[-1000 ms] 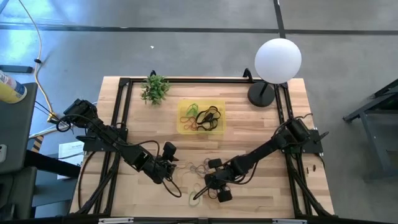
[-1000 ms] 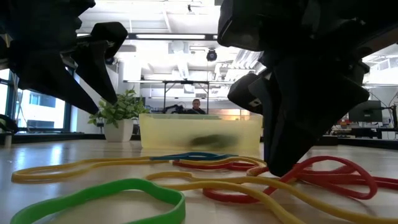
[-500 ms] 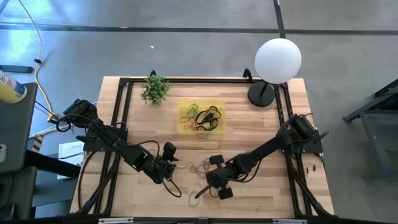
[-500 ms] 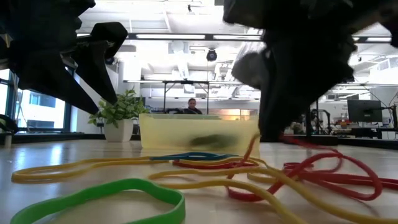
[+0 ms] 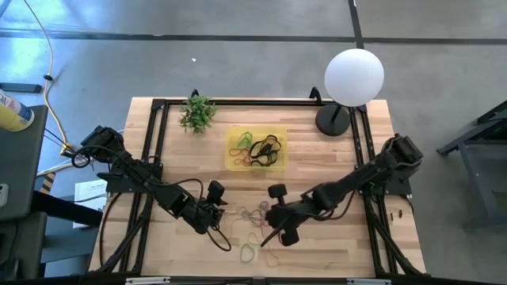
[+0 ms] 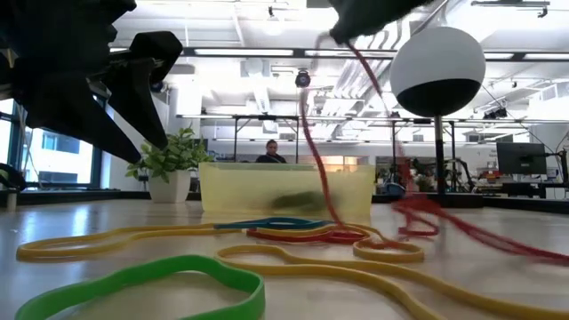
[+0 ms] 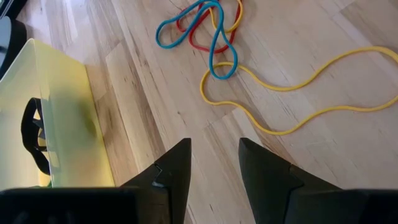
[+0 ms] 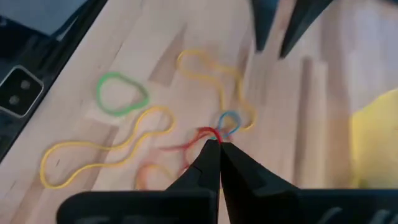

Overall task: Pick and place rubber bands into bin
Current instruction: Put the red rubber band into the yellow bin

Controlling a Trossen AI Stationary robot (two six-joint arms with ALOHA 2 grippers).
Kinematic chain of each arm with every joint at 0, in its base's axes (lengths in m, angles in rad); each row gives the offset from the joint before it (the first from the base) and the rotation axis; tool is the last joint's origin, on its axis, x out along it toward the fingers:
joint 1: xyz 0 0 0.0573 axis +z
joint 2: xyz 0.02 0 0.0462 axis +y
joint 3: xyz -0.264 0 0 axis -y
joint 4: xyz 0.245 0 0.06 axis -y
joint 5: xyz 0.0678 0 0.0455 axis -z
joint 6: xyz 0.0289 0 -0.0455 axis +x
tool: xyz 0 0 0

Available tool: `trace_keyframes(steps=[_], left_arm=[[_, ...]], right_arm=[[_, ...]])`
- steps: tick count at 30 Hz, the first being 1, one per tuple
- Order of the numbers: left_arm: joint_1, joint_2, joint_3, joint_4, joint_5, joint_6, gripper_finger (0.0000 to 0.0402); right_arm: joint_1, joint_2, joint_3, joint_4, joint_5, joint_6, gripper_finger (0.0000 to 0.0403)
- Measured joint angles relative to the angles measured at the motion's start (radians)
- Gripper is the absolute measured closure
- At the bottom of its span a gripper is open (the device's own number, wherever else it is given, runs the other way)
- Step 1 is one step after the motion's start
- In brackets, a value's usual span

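Several rubber bands (image 5: pixel 252 215) in yellow, red, blue and green lie loose on the wooden table near its front edge. My right gripper (image 8: pixel 213 144) hangs above them, shut on a red rubber band (image 6: pixel 313 133). My left gripper (image 7: pixel 214 152) stands open just left of the pile, above bare wood, with a blue band (image 7: pixel 208 34) and a yellow band (image 7: pixel 298 87) ahead of it. The yellow bin (image 5: pixel 256 149) sits at the table's middle far side and holds several bands. My right gripper pinches a short stretch of the red band's loop (image 8: pixel 206 133) between its two fingertips. The fingers slant down from the table's right side. The band hangs below them in a long loop; its lower part (image 6: pixel 418 213) is blurred close to the tabletop.
A small green plant (image 5: pixel 196 113) stands at the far left and a white globe lamp (image 5: pixel 354 77) at the far right. A green band (image 8: pixel 121 93) and a long yellow band (image 8: pixel 99 149) lie nearer the front edge. Black frame rails run along the table's sides.
My right gripper has risen from the pile, staying shut, and rolled a little. The red band has been drawn up out of the pile and now hangs stretched below the fingers. The other bands stay on the table.
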Motion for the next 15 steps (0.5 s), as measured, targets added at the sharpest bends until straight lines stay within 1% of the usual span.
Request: trace_keyframes(steps=[7,12,15], left_arm=[[0.0,0.0,0.0,0.0,0.0,0.0,0.0279],[0.0,0.0,0.0,-0.001,-0.008,0.0,0.0279],[0.0,0.0,0.0,-0.001,-0.008,0.0,0.0279]], right_arm=[[-0.008,-0.089,0.0,0.029,0.086,-0.13,0.0402],[-0.024,-0.146,0.0,0.079,0.16,-0.254,0.0402],[-0.044,-0.168,0.0,0.107,0.172,-0.314,0.0402]])
